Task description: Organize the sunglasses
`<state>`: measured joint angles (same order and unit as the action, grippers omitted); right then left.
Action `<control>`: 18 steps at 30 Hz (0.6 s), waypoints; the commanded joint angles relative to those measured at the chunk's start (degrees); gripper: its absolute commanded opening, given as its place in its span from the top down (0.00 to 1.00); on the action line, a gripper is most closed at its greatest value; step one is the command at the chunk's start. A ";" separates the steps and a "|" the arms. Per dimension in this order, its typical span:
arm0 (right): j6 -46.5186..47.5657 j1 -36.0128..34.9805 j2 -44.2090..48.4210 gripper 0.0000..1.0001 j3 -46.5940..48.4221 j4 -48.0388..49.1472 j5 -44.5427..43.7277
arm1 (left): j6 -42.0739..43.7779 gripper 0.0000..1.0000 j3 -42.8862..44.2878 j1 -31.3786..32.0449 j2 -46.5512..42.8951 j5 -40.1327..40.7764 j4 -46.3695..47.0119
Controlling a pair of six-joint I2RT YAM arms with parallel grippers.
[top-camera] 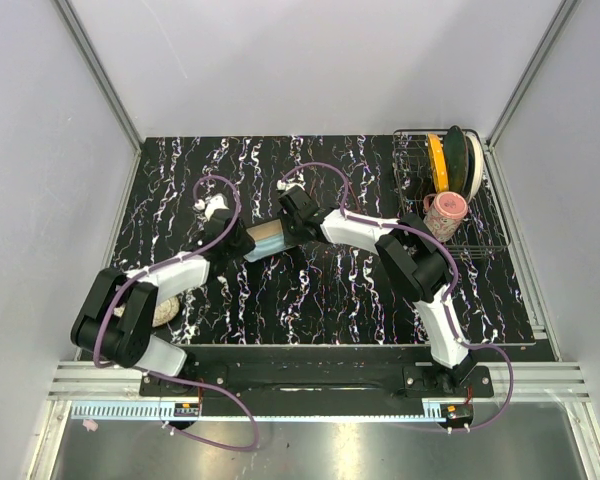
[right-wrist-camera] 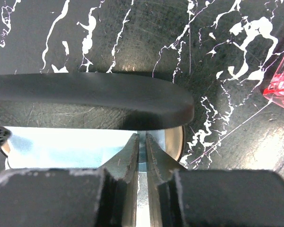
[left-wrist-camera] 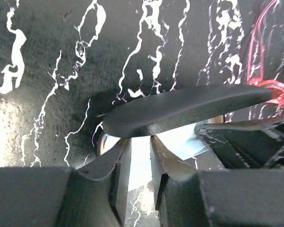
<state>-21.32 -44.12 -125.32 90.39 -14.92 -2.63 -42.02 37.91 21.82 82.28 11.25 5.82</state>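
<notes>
Sunglasses (right-wrist-camera: pixel 280 85) lie on counter (right-wrist-camera: pixel 132 38), beside open black case (right-wrist-camera: pixel 85 97). Right fingers (right-wrist-camera: pixel 128 156) pinch blue cloth (right-wrist-camera: pixel 61 144) inside, likely lining it. Left fingers (left-wrist-camera: pixel 120 161) narrowly apart at rim; cannot tell if gripping, probably steadying.

Lab test cell, white panel walls (top-camera: pixel 310 60), aluminium frame rails (top-camera: pixel 98 80), black marbled tabletop (top-camera: pixel 320 300)

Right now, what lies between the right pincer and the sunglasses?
Right wrist view: from the right pincer, the rounded end of the black case, then bare marbled tabletop up to the sunglasses.
</notes>
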 commanded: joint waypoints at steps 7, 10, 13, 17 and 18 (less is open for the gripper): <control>-0.04 0.00 2.36 0.83 1.02 -6.26 -8.26 | -1.57 0.74 3.92 -0.03 8.06 -2.99 -1.60; -0.30 0.00 2.62 0.83 0.75 -6.27 -9.23 | -1.75 0.75 4.72 -0.03 9.65 -2.72 -3.62; -0.30 -0.09 2.97 0.82 0.49 -6.18 -9.76 | -1.57 0.75 4.63 0.15 9.31 -2.81 -3.80; -0.12 -0.09 4.03 0.81 0.66 -6.00 -10.46 | -0.35 0.72 5.41 0.15 7.11 -2.72 -3.98; -0.12 -0.09 4.38 0.81 0.93 -5.91 -10.37 | 0.27 0.69 5.77 0.24 5.97 -2.55 -4.24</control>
<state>-21.80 -44.38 -124.38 90.74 -17.61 -8.80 -43.38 41.32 21.87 91.05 8.73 3.25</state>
